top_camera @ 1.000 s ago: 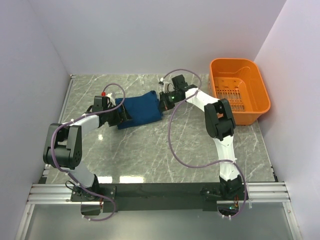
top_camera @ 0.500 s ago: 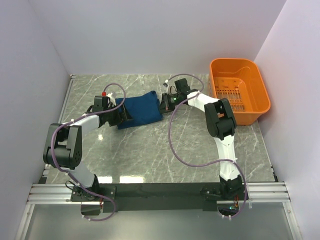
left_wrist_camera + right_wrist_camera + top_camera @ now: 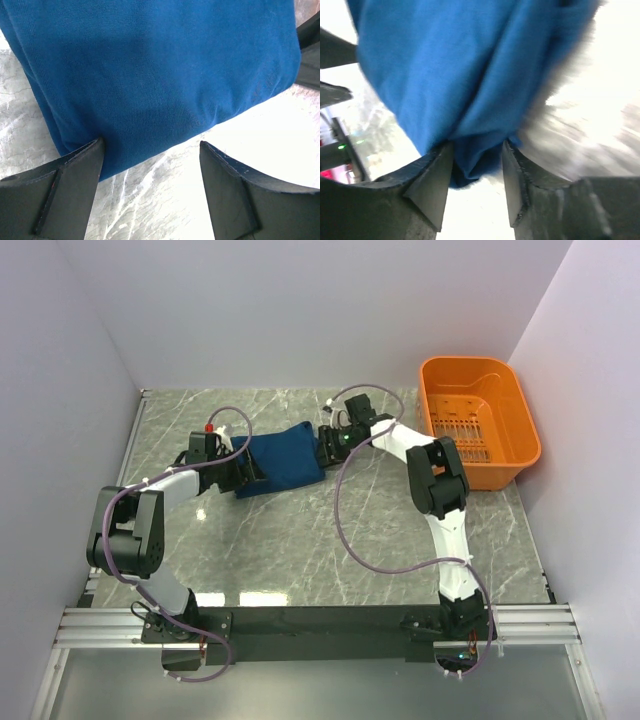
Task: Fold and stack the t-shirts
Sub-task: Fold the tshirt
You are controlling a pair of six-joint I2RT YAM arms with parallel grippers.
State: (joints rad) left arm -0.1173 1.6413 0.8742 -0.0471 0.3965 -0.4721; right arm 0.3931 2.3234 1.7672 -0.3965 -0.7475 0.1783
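A folded dark blue t-shirt (image 3: 283, 462) lies on the marble table, toward the back and between my two grippers. My left gripper (image 3: 240, 473) sits at its left edge, jaws wide open. In the left wrist view the blue t-shirt (image 3: 150, 75) fills the top, its edge brushing the left finger (image 3: 75, 170), with bare table inside the left gripper (image 3: 150, 150). My right gripper (image 3: 325, 445) is at the shirt's right edge. In the right wrist view the right gripper (image 3: 477, 150) stands open, a loose fold of the t-shirt (image 3: 460, 65) hanging between its fingers.
An orange plastic basket (image 3: 478, 430) stands at the back right, just beyond the right arm's elbow. The marble table (image 3: 300, 540) stretches bare toward the near edge. White walls close in the left, back and right sides.
The right gripper has opened, releasing its pinch on the shirt's right edge, and its wrist has shifted slightly. The left gripper and the shirt have stayed put.
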